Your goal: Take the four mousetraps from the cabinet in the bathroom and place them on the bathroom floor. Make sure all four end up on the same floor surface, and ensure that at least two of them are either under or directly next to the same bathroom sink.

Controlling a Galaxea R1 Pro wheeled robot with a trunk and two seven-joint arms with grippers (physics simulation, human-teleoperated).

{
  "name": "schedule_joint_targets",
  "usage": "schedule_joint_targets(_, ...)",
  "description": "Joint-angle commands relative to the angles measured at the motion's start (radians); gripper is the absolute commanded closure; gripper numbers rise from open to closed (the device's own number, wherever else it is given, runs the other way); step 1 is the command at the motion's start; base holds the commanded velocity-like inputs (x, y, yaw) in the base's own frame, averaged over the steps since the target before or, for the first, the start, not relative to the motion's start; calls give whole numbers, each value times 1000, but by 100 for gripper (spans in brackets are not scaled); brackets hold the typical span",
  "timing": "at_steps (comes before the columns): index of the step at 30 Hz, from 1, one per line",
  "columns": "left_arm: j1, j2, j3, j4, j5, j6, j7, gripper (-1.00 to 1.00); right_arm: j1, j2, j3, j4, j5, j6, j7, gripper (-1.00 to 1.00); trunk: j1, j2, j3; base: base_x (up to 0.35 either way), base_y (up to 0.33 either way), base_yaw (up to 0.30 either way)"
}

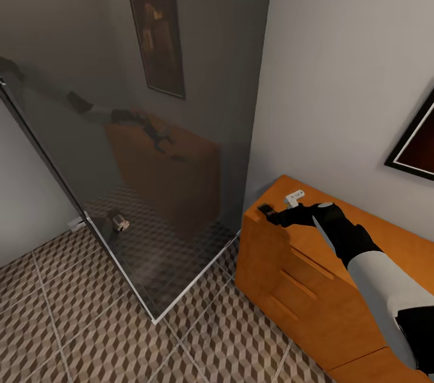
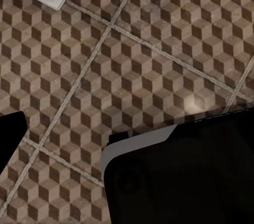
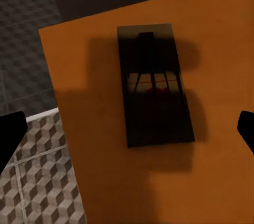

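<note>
- right arm (image 1: pixel 386 286): smooth light-grey forearm shell, glossy black casing at the elbow end and black rounded wrist
- small white bracket part (image 1: pixel 295 197) beside the wrist
- black fingertips (image 3: pixel 10 134) with blunt ends
- black, white-edged housing (image 2: pixel 180 176) at the left wrist

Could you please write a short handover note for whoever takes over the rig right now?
Right gripper: open, hovering over a small flat dark-brown wooden mousetrap lying on the long orange-brown wooden cabinet top near its corner; not grasped.
Left gripper: above the cube-patterned tiled bathroom floor, holding nothing visible; open or shut unclear.
Done: no trap seen on the floor.
Left: grasp this trap, lay it on the floor; other traps and the sink still need locating.
</note>
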Motion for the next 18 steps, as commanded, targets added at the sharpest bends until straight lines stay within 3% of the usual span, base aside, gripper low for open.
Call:
schedule_joint_targets(1,-2,-1,-9,4,3,-6,5,-100,-1,-2,1,-2,10,2,7,-100,1,-2,-2,0,0,0)
schedule_joint_targets(18,-2,-2,-9,4,3,-6,4,-100,-1,-14,2,-1,10,1,11,-100,1,-2,-2,0,0,0)
